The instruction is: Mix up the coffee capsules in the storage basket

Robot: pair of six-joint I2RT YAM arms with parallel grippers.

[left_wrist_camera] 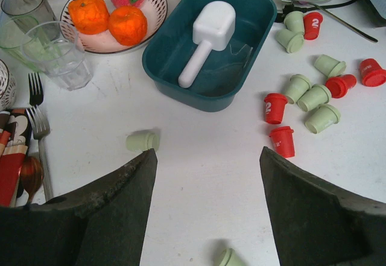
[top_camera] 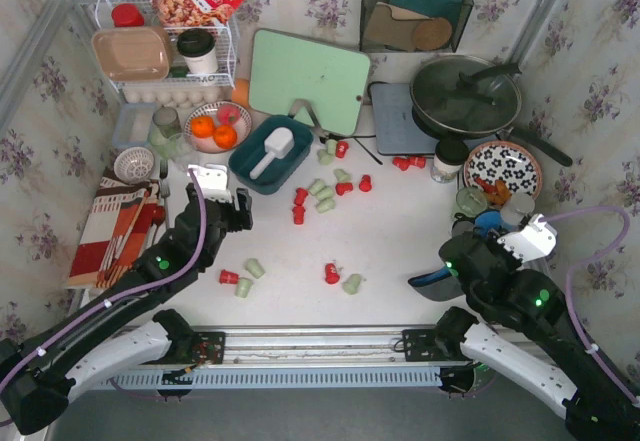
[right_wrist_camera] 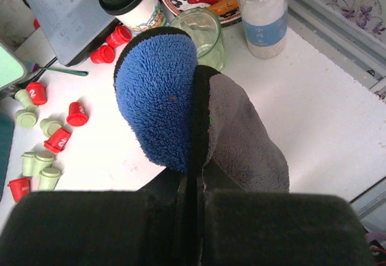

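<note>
The teal storage basket stands left of centre with only a white scoop in it. Red and pale green coffee capsules lie scattered on the white table to its right, with more nearer the front. My left gripper hangs open over bare table just in front of the basket. One green capsule lies beside its left fingertip and red capsules sit off to the right. My right gripper is shut at the right front, with blue and grey fleece along its fingers.
A plate of oranges, two glasses and forks crowd the basket's left. A green cutting board, wire rack and pan line the back. A glass, jar and patterned plate stand near the right arm.
</note>
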